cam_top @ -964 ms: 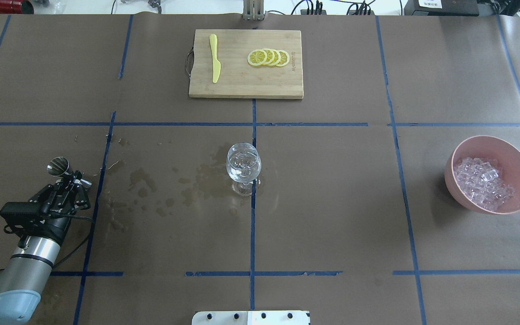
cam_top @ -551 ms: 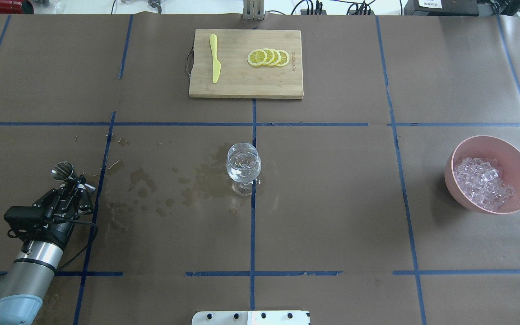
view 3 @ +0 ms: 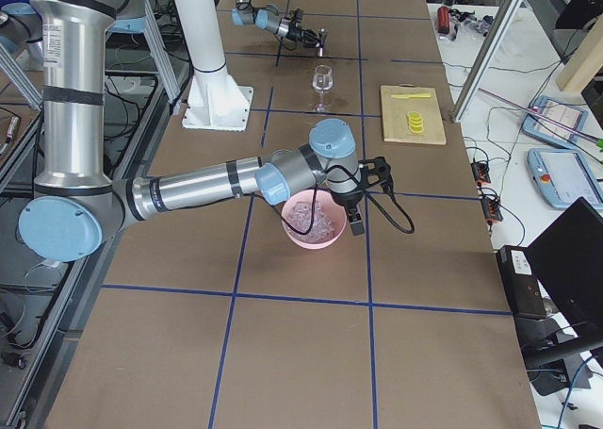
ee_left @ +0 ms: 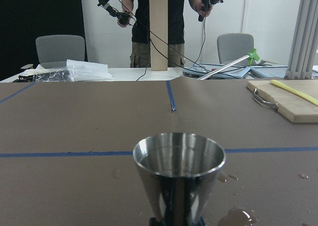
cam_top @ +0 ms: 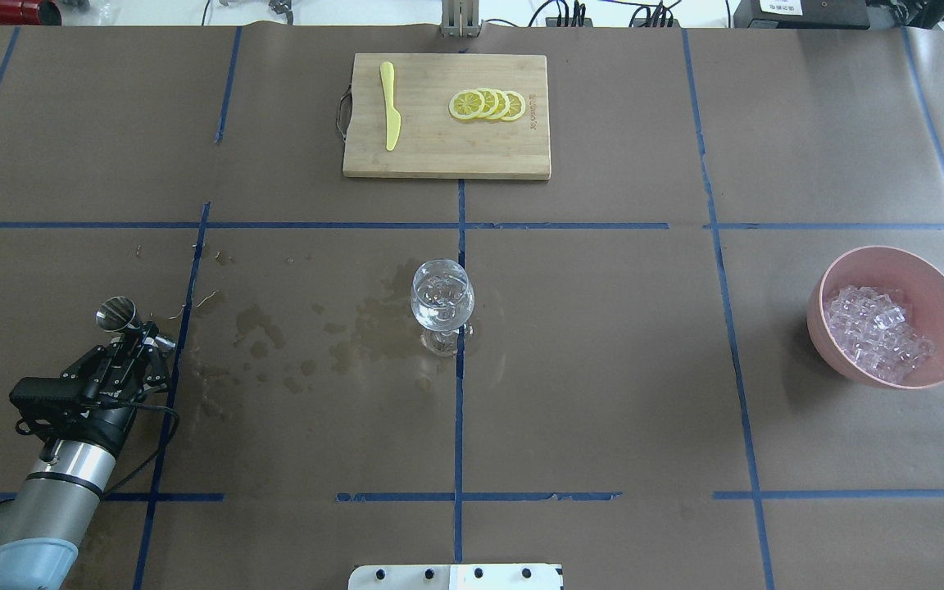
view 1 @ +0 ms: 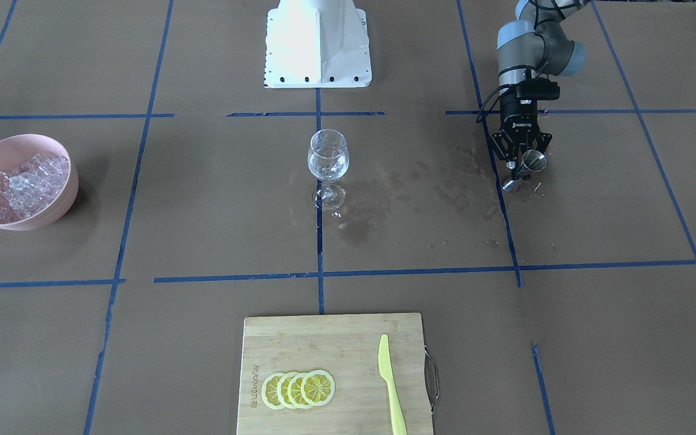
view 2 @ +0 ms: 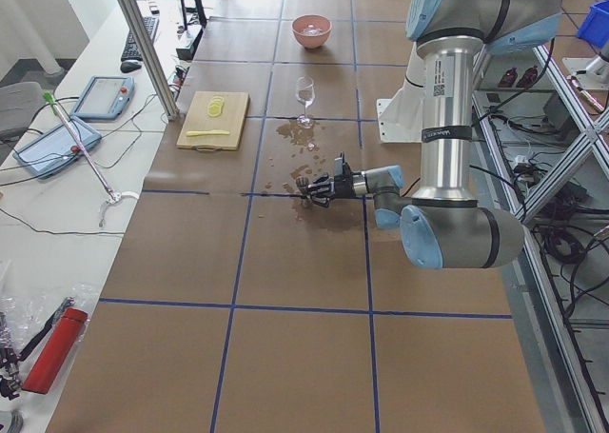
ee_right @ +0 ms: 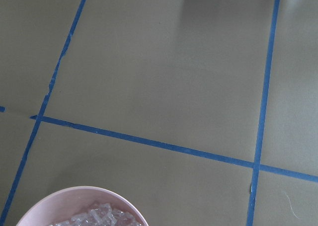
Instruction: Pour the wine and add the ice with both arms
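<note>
My left gripper [cam_top: 141, 332] is shut on a steel jigger [cam_top: 115, 313] near the table's left side; it also shows in the front view [view 1: 522, 169]. The left wrist view shows the jigger [ee_left: 179, 171] upright and close; I cannot tell if it holds wine. A wine glass [cam_top: 442, 301] stands at the table's middle with clear glittering contents. The ice [cam_top: 878, 332] lies heaped in a pink bowl [cam_top: 882, 249] at the right. My right arm [view 3: 226, 179] shows only in the exterior right view, reaching over the bowl; I cannot tell if its gripper is open or shut.
A wooden cutting board [cam_top: 439, 160] with lemon slices [cam_top: 488, 105] and a yellow knife [cam_top: 390, 106] lies at the far middle. Dark wet stains [cam_top: 374, 324] spread left of the glass. The white pedestal base [view 1: 318, 42] stands at the robot's side.
My left gripper has shifted slightly right and back toward the robot with the jigger still in it. The glass and bowl have not moved.
</note>
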### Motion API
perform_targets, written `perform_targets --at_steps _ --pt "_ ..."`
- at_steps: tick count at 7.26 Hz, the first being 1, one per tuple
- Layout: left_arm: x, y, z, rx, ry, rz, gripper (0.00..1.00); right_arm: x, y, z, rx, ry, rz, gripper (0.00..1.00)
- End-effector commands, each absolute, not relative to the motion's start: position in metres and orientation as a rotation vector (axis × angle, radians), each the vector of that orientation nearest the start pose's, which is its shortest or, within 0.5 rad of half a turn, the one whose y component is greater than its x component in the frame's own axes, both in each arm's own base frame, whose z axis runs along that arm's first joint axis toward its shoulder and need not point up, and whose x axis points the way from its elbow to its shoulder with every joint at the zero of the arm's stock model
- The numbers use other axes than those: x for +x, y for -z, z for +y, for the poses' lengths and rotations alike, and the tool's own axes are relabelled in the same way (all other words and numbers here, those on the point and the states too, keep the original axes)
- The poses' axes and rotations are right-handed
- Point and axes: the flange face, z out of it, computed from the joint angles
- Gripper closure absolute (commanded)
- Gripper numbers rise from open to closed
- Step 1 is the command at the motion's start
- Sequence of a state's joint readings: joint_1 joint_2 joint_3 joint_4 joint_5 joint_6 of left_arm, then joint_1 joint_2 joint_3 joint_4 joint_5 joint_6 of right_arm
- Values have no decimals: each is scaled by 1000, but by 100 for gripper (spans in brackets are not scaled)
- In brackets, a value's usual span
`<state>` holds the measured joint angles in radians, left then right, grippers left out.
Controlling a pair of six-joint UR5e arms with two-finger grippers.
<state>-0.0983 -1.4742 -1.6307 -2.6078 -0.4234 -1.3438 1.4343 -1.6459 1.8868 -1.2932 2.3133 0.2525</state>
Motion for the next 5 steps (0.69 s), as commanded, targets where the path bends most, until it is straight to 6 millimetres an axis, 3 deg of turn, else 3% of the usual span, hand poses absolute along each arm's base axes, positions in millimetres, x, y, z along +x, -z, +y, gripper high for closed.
perform_targets --at_steps 1,2,3,5 --pt "416 -542 -265 1169 456 693 68 1 -507 -477 345 85 -806 0" --pt "416 -542 -265 1169 456 692 41 1 -507 -477 344 83 -806 0" --pt "416 -542 -265 1169 458 693 4 1 -507 -477 344 83 -806 0" --pt "414 -542 -266 1170 461 693 0 1 -506 -476 345 84 -808 0"
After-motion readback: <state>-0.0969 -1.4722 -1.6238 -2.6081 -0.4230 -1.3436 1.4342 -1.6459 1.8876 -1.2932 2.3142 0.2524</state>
